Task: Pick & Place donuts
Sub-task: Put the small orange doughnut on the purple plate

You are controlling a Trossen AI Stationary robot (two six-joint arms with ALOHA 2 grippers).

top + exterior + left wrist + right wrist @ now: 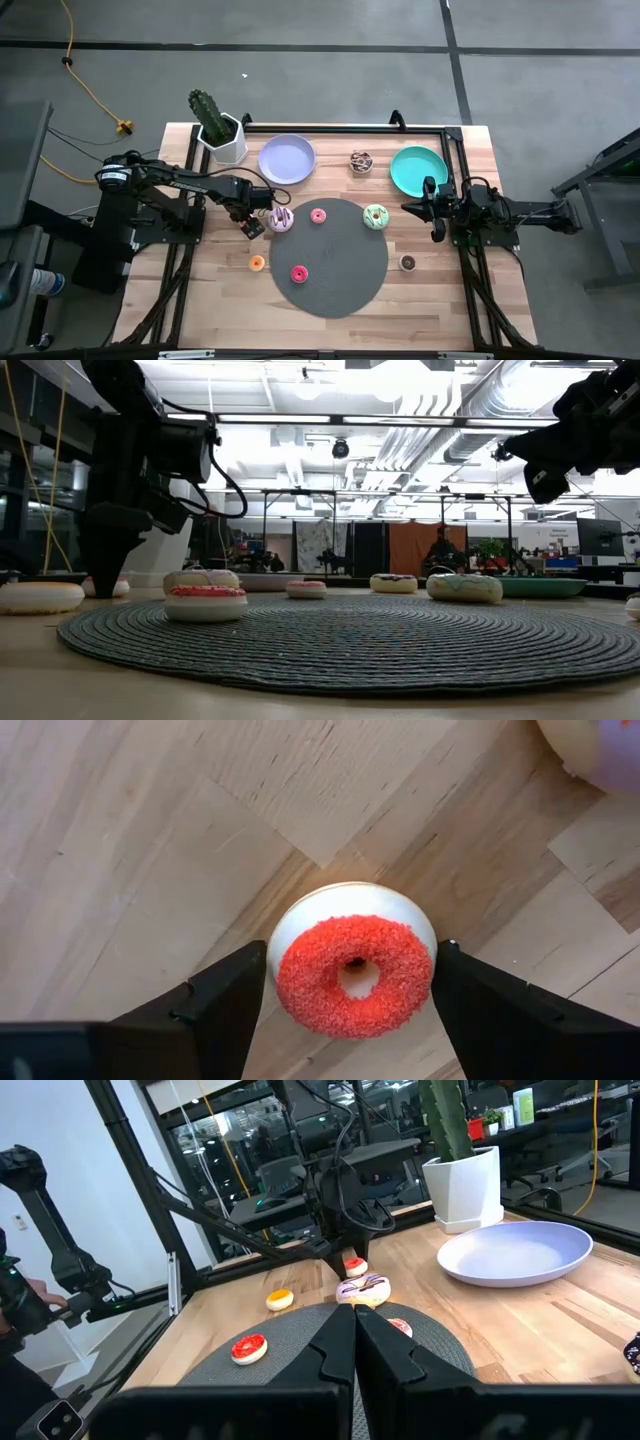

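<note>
Wood planks in pale, mixed tones form the worktop [220,300], with a black frame along its edges. At its far-left corner a ribbed green cactus [205,112] stands in a faceted white pot [228,142]. Toward the left edge, the left gripper [350,952] points down at a donut on the wood just off the mat's left rim. Its dark fingers [225,995] straddle the cream sides of this red sugared donut [310,975], not yet grasping it while it rests on the wood. The topping looks coarse and grainy, and from above the arm hides most of this ring. Nearer the front edge lies an orange donut [257,262] on wood. A big round mat [340,290] of dark, coiled rope-like weave fills the middle and carries a white-purple sprinkled donut [281,219], a red-iced donut [299,273], a pink donut [318,215] and a green donut [375,216]. Behind it sits a smooth lavender plate [287,158]. A chocolate donut with white drizzle lies beside that plate. A brown donut [408,262] lies on wood right of the mat. A glossy teal plate [418,168] sits near the far-right corner. The right gripper [355,1342] hangs by it above the worktop, its jaws clenched together on nothing.
</note>
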